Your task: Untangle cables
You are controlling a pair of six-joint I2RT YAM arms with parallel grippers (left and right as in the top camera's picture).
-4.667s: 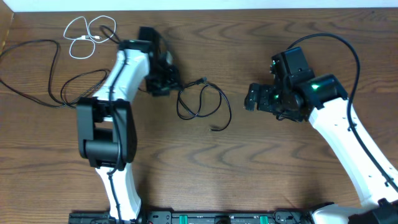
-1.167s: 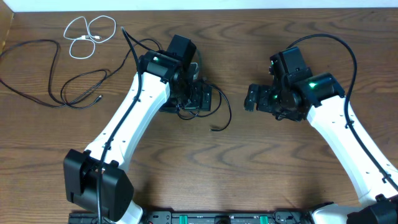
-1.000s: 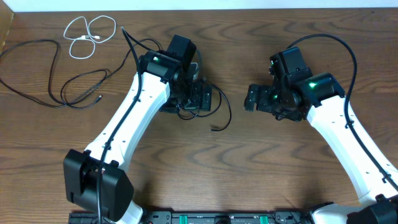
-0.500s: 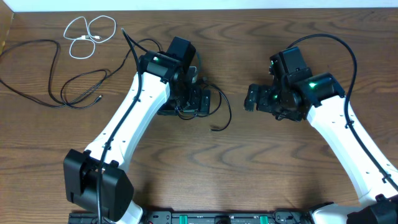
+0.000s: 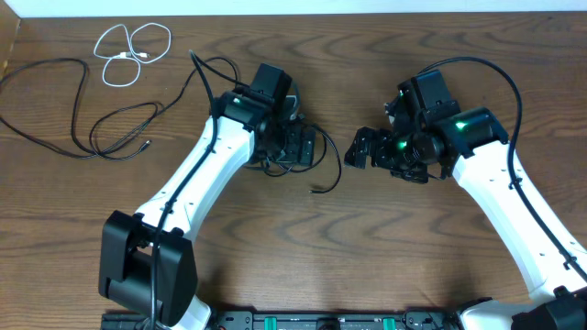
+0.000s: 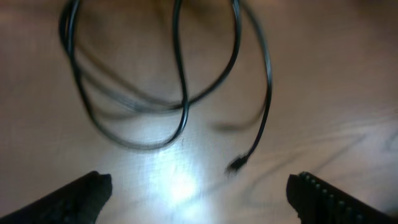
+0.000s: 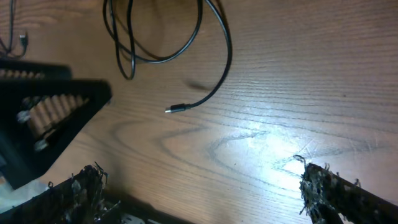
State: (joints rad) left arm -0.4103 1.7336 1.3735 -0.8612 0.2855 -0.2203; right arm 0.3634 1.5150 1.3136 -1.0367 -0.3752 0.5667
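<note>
We are finding the left gripper [image 5: 298, 147] standing spread wide, nothing between its fingers [image 6: 81, 194], hanging directly over the looped black cable [image 5: 337, 158]. The right gripper [image 5: 360, 151] is likewise gaping and empty, just beside that loop. The cable's tail is curving toward the near table edge, with its plug [image 5: 317, 190] sticking up slightly off the table and pointing toward the robot's left. A long black cable [image 5: 81, 92] is reaching close to the loop, and a coiled white cable [image 5: 133, 48] is lying well apart from the loop, at the far left of the wooden table [image 5: 275, 247].
</note>
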